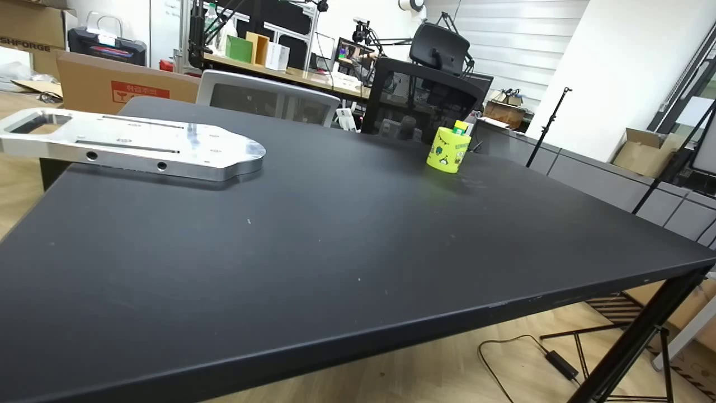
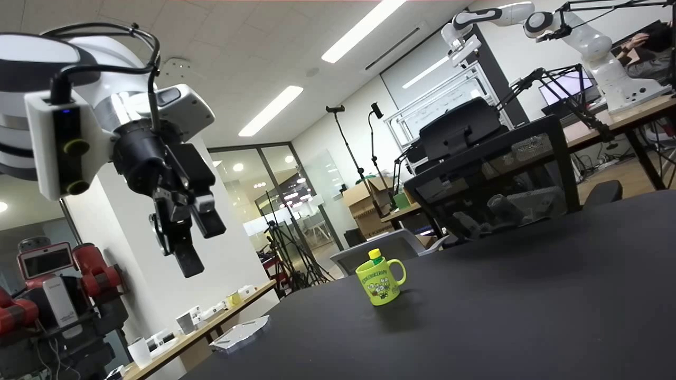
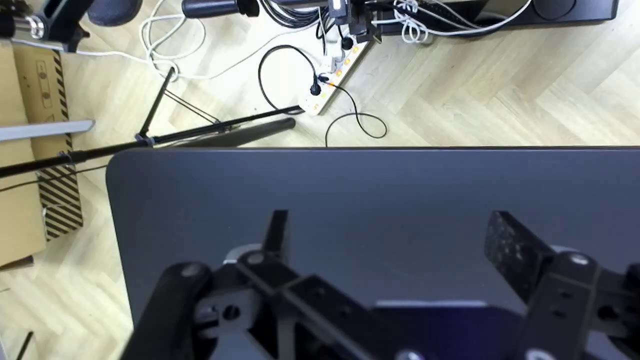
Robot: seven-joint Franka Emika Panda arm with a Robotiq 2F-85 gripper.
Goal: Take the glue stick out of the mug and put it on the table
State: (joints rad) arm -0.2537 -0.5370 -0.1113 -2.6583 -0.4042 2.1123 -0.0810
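Note:
The glue stick point(image 1: 460, 127) stands in the mug point(image 1: 449, 150), its yellow cap and a bit of green above the rim; its lower part is hidden. In an exterior view, the glue stick point(image 2: 375, 255) and the mug point(image 2: 378, 284) show again, the mug upright with its handle on the right. The mug rests on the black table point(image 1: 335, 240). My gripper point(image 2: 202, 244) is high above the table, apart from the mug. In the wrist view, my gripper point(image 3: 387, 222) is open with nothing between its fingers, over the table top point(image 3: 360, 185). Mug and glue stick are out of the wrist view.
A thick silver metal plate point(image 1: 134, 137) lies at a table end and also shows in an exterior view point(image 2: 241, 334). A black mesh chair point(image 2: 496, 179) and a grey chair point(image 1: 265, 98) stand beside the table. A stand's black leg point(image 3: 220, 127) lies beyond the table edge.

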